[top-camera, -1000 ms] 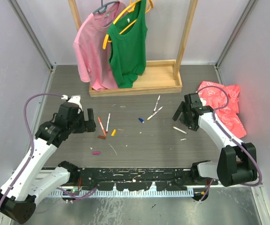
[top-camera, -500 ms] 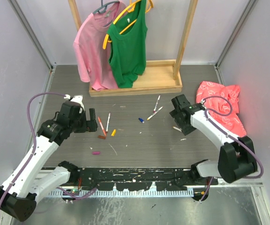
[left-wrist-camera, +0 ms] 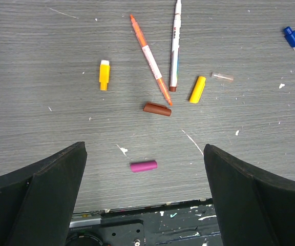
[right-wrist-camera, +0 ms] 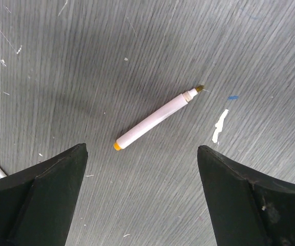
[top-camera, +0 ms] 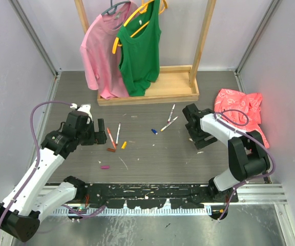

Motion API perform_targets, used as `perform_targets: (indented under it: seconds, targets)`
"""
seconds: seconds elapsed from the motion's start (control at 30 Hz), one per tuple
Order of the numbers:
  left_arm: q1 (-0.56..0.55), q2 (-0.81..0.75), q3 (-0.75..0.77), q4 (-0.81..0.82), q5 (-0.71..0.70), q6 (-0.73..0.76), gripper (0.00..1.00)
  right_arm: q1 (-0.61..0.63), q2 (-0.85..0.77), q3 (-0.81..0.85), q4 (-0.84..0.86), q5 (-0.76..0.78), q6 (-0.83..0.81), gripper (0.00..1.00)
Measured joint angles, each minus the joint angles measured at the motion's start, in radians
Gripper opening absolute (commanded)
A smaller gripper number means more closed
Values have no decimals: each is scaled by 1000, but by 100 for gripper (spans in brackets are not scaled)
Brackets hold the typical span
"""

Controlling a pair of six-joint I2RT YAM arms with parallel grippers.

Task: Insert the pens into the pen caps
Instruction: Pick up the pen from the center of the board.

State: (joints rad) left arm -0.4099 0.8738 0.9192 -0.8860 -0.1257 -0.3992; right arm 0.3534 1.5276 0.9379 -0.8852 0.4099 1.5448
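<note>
In the left wrist view an orange pen and a white pen lie side by side beyond my open left gripper. Around them lie pen caps: two yellow, brown, blue and magenta, the last one between the fingers' line. My right gripper hangs open just above a white pen with a yellow end. From above, the left gripper and right gripper show, with two more pens at mid-table.
A wooden clothes rack with a pink shirt and green top stands at the back. A red cloth lies at the right. A black rail runs along the near edge.
The right gripper has swung left and turned down over the pen at the right, which it now hides from above. The left arm has shifted only slightly.
</note>
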Motion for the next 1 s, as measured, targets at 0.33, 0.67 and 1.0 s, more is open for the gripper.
perform_targets:
  seconds: [0.33,0.67,1.0]
  targets:
    - [0,14,0,0,3,0,98,-4,25,-29,70,16,6,80]
    - [0,20,-1,2,4,0,98,-14,84,-27,104,23,-25,62]
    - [0,24,-1,6,4,0,98,-14,109,-9,105,47,-74,38]
